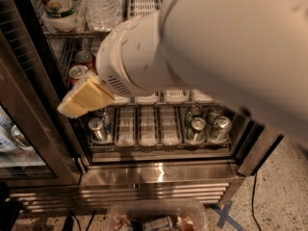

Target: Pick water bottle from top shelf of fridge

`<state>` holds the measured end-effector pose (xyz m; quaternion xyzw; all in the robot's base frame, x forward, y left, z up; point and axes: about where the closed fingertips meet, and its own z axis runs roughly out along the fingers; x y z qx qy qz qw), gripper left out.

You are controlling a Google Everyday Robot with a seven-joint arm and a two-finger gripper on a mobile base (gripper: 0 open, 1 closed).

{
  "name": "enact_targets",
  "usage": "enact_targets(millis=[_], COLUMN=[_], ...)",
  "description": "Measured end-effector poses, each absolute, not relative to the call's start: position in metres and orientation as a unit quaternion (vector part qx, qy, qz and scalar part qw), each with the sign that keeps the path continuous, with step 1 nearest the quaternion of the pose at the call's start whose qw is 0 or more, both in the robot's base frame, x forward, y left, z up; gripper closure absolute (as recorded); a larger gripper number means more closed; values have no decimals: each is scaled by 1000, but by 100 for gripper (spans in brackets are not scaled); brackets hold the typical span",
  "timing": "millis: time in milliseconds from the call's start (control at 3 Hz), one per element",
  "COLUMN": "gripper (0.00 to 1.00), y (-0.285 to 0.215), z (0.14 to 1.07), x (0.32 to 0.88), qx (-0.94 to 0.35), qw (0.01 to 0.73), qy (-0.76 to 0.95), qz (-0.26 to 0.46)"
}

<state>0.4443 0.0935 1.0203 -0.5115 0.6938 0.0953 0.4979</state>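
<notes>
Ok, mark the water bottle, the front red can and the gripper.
water bottle (102,6), camera view, on its ribbed clear body.
front red can (77,72), camera view, on its lid.
gripper (72,109), camera view, at its cream tip, just below that can.

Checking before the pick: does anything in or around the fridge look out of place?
Nothing spilled or tipped; the water bottle and cans stand upright. The one oddity is a clear tub on the floor before the fridge. The tool is in front of the red cans, below the bottle.
</notes>
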Motion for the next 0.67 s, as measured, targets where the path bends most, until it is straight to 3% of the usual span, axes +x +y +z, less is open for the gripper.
enact_targets(millis=[667], gripper=[0], y=[82], z=[1040], x=[478], qx=[-369], qw=[588], qy=[715], qz=[88])
